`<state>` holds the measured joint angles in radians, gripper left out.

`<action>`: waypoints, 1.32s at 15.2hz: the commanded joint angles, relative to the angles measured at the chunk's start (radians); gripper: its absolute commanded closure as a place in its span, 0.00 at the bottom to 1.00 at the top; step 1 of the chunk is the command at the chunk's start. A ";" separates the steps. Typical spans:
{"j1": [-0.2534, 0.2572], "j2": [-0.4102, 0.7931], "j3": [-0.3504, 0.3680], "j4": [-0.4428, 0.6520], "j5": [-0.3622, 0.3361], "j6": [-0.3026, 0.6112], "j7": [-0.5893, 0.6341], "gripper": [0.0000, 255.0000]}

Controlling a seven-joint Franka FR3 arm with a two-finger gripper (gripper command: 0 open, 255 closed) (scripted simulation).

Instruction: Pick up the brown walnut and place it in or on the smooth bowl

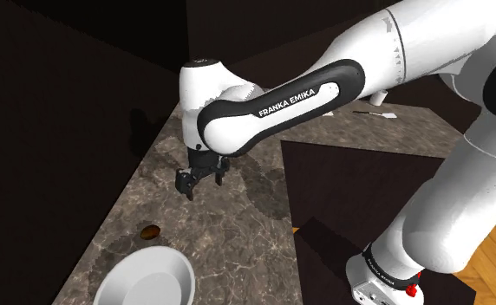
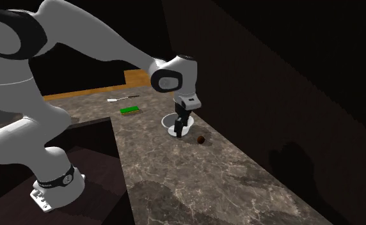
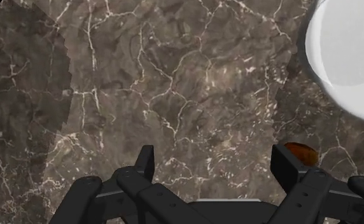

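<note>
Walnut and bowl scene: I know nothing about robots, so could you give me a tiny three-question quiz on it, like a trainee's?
1. True or false: the gripper holds the walnut.
2. The walnut lies: A) inside the bowl; B) on the countertop beside the bowl; C) on the robot's stand.
3. Fill in: the gripper is ___ (open or shut).

Key: 1 false; 2 B; 3 open.

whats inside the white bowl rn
Nothing shows inside the bowl: its visible inner surface is bare white. The walnut lies outside it on the counter, near its rim. Part of the bowl runs past the picture edge, so that part is unseen.
</note>
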<state>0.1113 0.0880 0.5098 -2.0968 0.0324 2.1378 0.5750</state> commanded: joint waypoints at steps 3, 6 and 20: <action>0.049 0.162 0.005 0.111 -0.092 0.035 0.098 0.00; 0.100 0.285 -0.009 0.216 -0.157 0.042 0.158 0.00; 0.274 0.661 -0.083 0.582 -0.289 0.040 0.263 0.00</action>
<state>0.3826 0.7396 0.4296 -1.5162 -0.2532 2.1689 0.8361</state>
